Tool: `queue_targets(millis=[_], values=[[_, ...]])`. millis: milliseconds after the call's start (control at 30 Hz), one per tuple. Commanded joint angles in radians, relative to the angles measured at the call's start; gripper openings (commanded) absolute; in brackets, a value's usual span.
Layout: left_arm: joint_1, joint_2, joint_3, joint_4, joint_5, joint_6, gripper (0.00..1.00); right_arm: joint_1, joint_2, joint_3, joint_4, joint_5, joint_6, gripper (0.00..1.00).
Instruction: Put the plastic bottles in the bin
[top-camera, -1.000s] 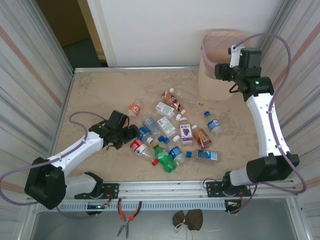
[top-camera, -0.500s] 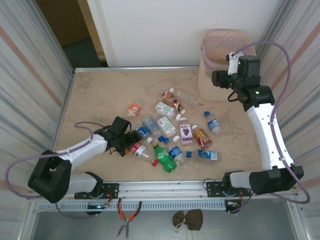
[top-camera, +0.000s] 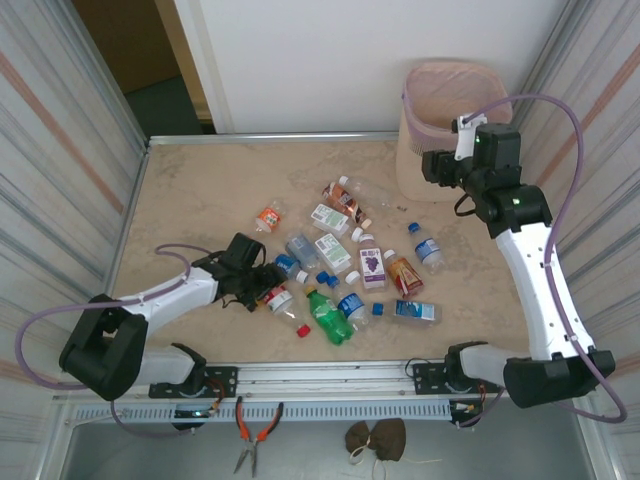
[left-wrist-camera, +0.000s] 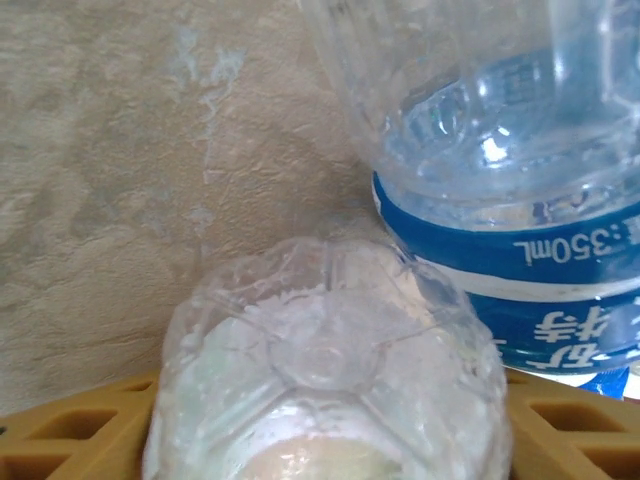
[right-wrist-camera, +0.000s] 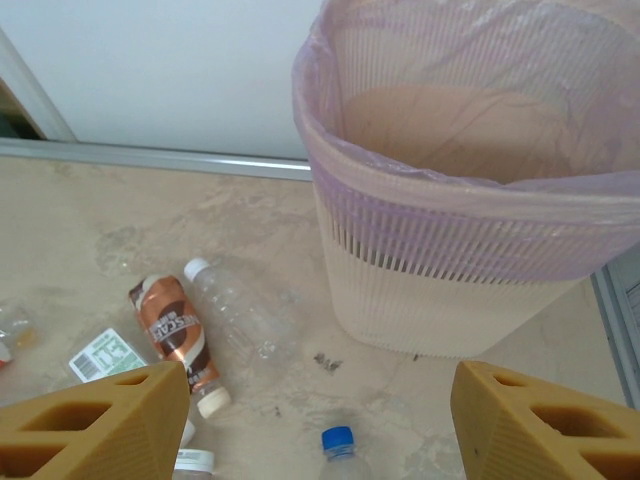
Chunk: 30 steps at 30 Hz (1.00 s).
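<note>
The left tool (top-camera: 262, 287) has come lower and nearer to the front edge of the beige marbled desk (top-camera: 200, 190) than one second ago. Its yellow fingers (left-wrist-camera: 70, 440) now press on both sides of the base of a small clear plastic bottle with a red label (left-wrist-camera: 330, 380), which lies left of the desk's middle, touching a clear bottle with a blue label (left-wrist-camera: 500, 200). The right tool (right-wrist-camera: 318, 390), fingers spread wide and holding nothing, has drawn back a little from the tall beige plastic bin with a pinkish bag (right-wrist-camera: 440, 290) in the far right corner, and the other small plastic bottles (top-camera: 360, 265) lie scattered in the middle as before.
</note>
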Motion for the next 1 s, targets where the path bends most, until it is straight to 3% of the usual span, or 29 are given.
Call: queue_targets(millis=[0, 300, 533, 767, 967], values=[[-0.006, -0.029, -0.023, -0.005, 0.001, -0.006, 0.65, 0.019, -0.04, -0.015, -0.005, 0.034, 0.026, 0.69], [-0.007, -0.113, 0.026, -0.094, -0.042, 0.081, 0.62, 0.073, -0.088, -0.035, -0.013, 0.036, 0.042, 0.7], [0.01, -0.278, 0.039, -0.019, -0.029, 0.232, 0.61, 0.11, -0.148, -0.114, 0.049, -0.135, 0.099, 0.71], [0.061, -0.406, 0.033, 0.203, 0.091, 0.402, 0.6, 0.158, -0.192, -0.229, 0.208, -0.371, 0.202, 0.72], [0.071, -0.401, 0.111, 0.374, 0.23, 0.543, 0.61, 0.253, -0.189, -0.294, 0.315, -0.476, 0.247, 0.73]])
